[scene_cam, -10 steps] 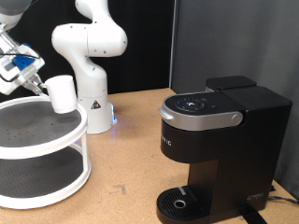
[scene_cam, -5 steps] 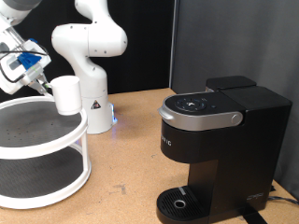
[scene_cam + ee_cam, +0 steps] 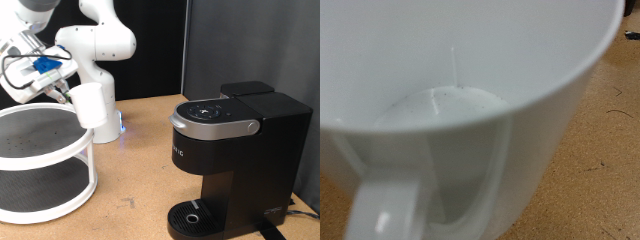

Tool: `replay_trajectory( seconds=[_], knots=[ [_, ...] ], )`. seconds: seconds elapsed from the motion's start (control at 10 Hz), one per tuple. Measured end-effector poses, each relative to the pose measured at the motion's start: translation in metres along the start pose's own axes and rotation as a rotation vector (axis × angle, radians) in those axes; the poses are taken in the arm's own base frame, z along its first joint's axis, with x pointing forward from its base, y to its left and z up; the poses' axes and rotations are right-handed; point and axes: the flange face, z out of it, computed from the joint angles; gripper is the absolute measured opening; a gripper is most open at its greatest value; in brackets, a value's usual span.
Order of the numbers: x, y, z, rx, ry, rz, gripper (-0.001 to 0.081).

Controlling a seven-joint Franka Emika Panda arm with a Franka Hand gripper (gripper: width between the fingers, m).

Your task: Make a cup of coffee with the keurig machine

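Gripping the cup (image 3: 93,104) apparently by its handle, the gripper (image 3: 63,92) carries it above the white tiered stand (image 3: 45,165), well apart from the coffee machine (image 3: 232,160). Stiff, light, probably slippery; its handle (image 3: 395,205) offers the hold.

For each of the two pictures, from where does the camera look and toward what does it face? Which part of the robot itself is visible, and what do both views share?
Exterior view: off the arm, facing across the wooden table; the keurig machine is at its right, a round white shelf stand at its left. The white arm and the end effector, carrying the cup, show.
Wrist view: on the hand, looking into the cup from close above, the table beneath. No part of the robot shows.
Shared: the cup and the table.
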Motion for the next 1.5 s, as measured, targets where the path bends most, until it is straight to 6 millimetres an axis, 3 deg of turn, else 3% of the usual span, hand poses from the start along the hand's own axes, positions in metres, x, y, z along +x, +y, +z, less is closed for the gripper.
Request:
replay_trajectory(
  seconds=[0.6, 1.0, 1.5],
  knots=[
    [0.044, -0.035, 0.062, -0.061, -0.036, -0.015, 0.0071],
    [0.035, -0.034, 0.063, 0.026, -0.069, -0.01, 0.0071],
    [0.023, -0.016, 0.113, -0.095, -0.09, 0.012, 0.0071]
  ],
)
